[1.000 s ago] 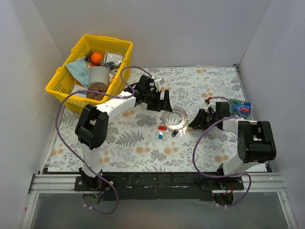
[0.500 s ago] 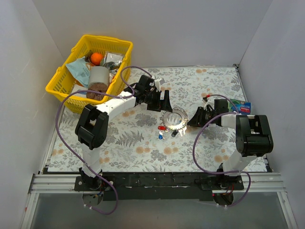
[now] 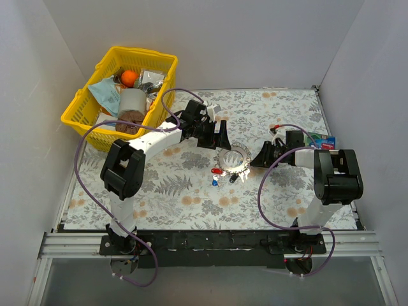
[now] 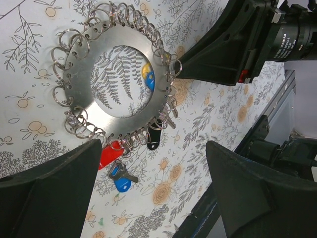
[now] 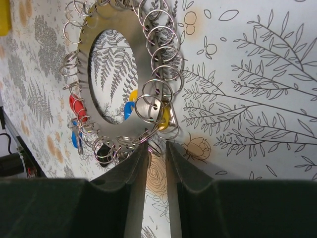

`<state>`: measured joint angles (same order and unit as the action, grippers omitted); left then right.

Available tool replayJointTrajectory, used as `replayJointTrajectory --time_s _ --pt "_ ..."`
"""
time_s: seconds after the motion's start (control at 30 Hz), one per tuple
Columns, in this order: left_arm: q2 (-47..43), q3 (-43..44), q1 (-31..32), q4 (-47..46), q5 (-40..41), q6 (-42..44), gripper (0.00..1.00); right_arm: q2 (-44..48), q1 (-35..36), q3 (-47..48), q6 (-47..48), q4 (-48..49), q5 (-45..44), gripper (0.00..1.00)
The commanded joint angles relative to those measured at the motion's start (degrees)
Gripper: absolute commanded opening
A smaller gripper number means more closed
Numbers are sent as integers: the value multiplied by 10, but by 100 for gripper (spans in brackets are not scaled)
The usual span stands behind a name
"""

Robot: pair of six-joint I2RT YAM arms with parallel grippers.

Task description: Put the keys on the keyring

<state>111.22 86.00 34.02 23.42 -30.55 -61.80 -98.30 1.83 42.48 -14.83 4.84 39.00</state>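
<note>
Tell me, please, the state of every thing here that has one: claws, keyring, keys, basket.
left claw, wide open, above the keyring.
right claw, nearly closed at the keyring's edge; grip unclear.
keyring, lying flat.
keys, lying flat at the keyring's rim and inside its hole.
basket, upright, filled.

Keyring [image 4: 79,89] is lying flat on the floral cloth: a silvery disc with a wide central hole and small wire loops hanging round its rim. In the left wrist view, red key [image 4: 110,154] is touching the rim at 6 o'clock, blue key [image 4: 121,182] is sitting just beyond it, and black key [image 4: 153,139] is resting at 5 o'clock.
</note>
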Motion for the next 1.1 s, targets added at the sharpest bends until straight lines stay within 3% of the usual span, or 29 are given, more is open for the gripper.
replayJointTrajectory --time_s 0.0,0.2,0.33,0.4,0.77,1.07 --pt "-8 17 2 -2 -14 5 86 -24 -2 7 21 -10 -30 28" --pt "-11 17 1 -2 -16 5 86 -26 4 6 14 2 -17 22" --pt "-12 15 2 -2 -14 6 85 -24 11 6 7 10 -6 5" --pt "-14 15 2 -2 -15 5 85 -17 12 8 4 10 1 1" --pt "-14 8 2 -4 -15 9 85 45 17 38 9 -16 17 1" --pt "-17 2 2 -7 -16 10 85 41 50 81 34 -48 -3 1"
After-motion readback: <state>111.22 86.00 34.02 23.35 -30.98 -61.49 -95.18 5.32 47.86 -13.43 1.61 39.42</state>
